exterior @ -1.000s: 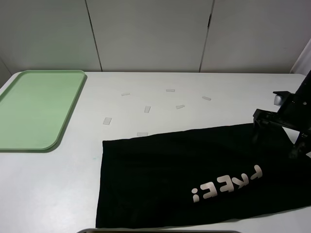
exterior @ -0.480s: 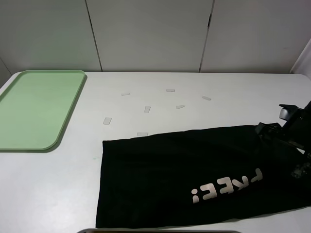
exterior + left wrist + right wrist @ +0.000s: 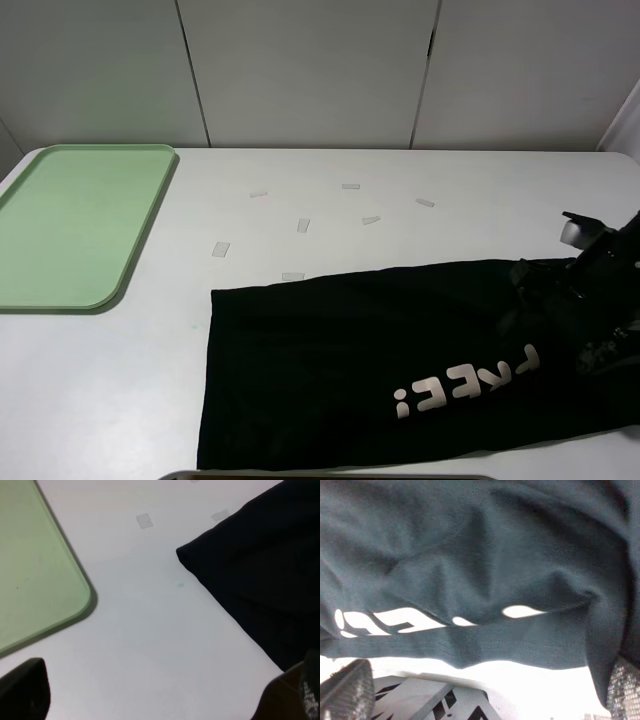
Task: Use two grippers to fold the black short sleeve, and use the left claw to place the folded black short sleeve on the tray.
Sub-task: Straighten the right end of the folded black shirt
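Observation:
The black short sleeve (image 3: 400,350) lies folded into a long band near the table's front, its white letters (image 3: 465,385) facing up. My right gripper (image 3: 565,315) is well above the shirt's right end, jaws spread wide. In the right wrist view its two fingertips (image 3: 347,690) stand far apart, with rumpled black cloth (image 3: 485,565) and the letters (image 3: 395,620) beyond them. The left gripper (image 3: 160,700) is open above bare table, between the tray's corner (image 3: 75,600) and the shirt's corner (image 3: 260,565). The pale green tray (image 3: 70,225) sits at the far left.
Several small pale tape strips (image 3: 303,225) lie scattered on the white table behind the shirt. A grey edge (image 3: 330,476) shows at the bottom of the exterior high view. A white panelled wall stands behind the table.
The right gripper has moved toward the front, still well above the shirt's right end. The cloth there now looks bunched. Its jaws have stayed wide.

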Motion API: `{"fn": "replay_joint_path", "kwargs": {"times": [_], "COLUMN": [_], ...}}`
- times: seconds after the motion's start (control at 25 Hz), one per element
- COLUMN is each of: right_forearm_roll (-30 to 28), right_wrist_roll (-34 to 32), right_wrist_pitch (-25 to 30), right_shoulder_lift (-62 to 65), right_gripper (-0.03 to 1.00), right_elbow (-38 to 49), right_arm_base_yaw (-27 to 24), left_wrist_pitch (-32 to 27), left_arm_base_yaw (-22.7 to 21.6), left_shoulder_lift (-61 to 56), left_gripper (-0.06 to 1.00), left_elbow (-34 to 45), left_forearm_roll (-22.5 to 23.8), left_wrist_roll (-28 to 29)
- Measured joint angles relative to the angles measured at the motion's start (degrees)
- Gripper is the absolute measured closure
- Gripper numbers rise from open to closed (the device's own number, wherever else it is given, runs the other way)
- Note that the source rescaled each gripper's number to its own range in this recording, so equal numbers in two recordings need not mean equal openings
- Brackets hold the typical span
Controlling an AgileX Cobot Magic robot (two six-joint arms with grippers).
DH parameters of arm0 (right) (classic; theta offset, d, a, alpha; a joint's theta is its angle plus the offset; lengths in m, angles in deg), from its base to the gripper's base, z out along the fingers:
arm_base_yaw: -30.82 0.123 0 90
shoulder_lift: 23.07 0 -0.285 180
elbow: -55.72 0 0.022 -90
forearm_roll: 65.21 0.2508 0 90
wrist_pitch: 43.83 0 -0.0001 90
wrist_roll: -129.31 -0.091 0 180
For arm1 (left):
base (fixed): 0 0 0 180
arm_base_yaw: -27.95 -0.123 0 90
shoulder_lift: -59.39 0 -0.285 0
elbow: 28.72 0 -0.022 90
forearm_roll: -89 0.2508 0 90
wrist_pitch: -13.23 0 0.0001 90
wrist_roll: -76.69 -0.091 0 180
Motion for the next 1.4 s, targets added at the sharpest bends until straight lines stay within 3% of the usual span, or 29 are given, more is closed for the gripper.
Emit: {"fn": "replay_joint_path", "kwargs": {"times": [0.2,0.64,1.0,1.4], "right_forearm_roll": [-0.63,-11.17,-8.09,-5.73], "right_wrist_roll": [0.12,-0.05,-0.23,-0.23], "right_wrist_pitch": [-0.87,0.19,-8.18,-7.62], "right_shoulder_lift": [0.0,2.09,1.9,-4.5], "right_gripper": [-0.03,-0.03,-0.03,-0.03], "right_elbow": [-0.44,-8.67,-9.1,-7.58], "right_arm_base_yaw": [3.33,5.92,8.0,11.3], "left_wrist_pitch": [0.0,0.0,0.0,0.0], "left_arm_base_yaw": [0.0,0.0,0.0,0.0], "left_shoulder_lift": [0.0,0.0,0.0,0.0], "left_gripper": [-0.06,-0.06,-0.06,-0.06], "left_elbow": [0.0,0.0,0.0,0.0], "left_forearm_roll": [0.0,0.0,0.0,0.0], "left_wrist_roll": [0.0,0.0,0.0,0.0]}}
